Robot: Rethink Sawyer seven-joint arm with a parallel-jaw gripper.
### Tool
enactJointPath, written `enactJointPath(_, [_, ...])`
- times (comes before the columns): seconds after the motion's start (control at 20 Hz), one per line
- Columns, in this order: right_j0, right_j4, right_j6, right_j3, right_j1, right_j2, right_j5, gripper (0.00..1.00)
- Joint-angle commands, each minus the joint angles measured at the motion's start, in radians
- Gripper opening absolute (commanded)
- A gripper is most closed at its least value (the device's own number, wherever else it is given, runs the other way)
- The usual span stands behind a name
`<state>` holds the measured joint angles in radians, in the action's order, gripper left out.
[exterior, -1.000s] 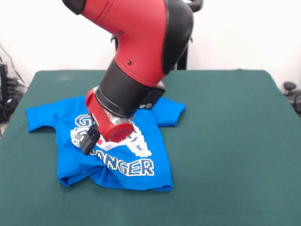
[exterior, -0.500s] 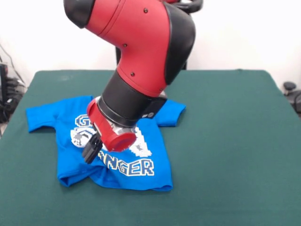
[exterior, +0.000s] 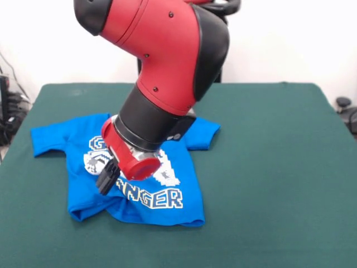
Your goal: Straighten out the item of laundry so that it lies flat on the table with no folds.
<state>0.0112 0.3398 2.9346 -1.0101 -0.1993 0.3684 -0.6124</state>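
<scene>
The item of laundry [exterior: 178, 195], a bright blue T-shirt with a white pixel print and block letters, lies on the left half of the green table [exterior: 268, 167]. Its two sleeves are spread out to the sides. The near hem is rumpled and folded under at the lower left corner. The red and black arm leans down over the shirt's chest. My gripper [exterior: 107, 182] shows as a dark part just above the cloth near the left end of the lettering. It neither touches nor holds the cloth.
The table's left edge lies close to the shirt's left sleeve [exterior: 46, 139]. Dark equipment stands beyond the left edge [exterior: 8, 111] and beyond the right edge [exterior: 346, 109].
The arm has shifted slightly down and toward the near side over the shirt. The shirt's outline looks the same.
</scene>
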Motion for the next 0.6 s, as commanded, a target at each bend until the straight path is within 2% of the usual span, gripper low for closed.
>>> enactJointPath(0.05, [0.045,-0.013,-0.264,-0.153,0.001,-0.202,-0.096,0.00])
enactJointPath(0.6, [0.093,0.024,-0.265,-0.242,-0.009,-0.286,-0.058,0.00])
